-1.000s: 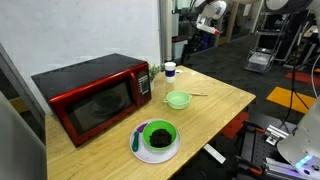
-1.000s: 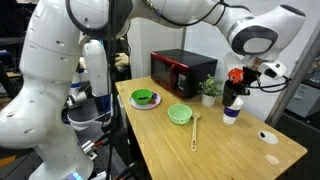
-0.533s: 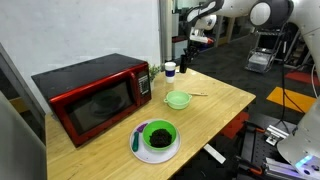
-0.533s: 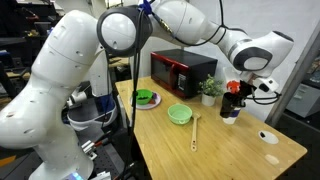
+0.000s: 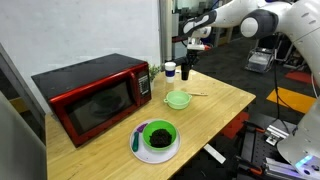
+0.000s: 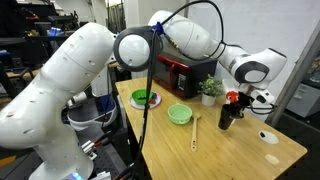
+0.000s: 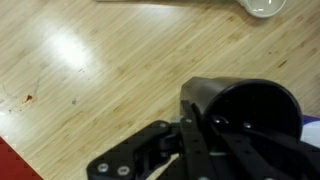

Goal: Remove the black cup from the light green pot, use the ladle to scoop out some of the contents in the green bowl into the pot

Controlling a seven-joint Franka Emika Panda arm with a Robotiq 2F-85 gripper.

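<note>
The small, plain black cylindrical cup [image 7: 245, 112] is standing upright in the Robotiq gripper [image 7: 198, 118], whose jaws are clamping its rim wall. The cup is sitting over the light wooden surface [image 7: 90, 70]; whether its base is touching cannot be determined. The shallow, round, pale lime-green pot [image 6: 179, 114] is standing well apart from the jaws, with the thin, long-handled ladle [image 6: 194, 130] lying just beside it. The darker green bowl [image 6: 143, 97] with dark contents is resting farther from the jaws, on a white plate [image 5: 160, 157].
</note>
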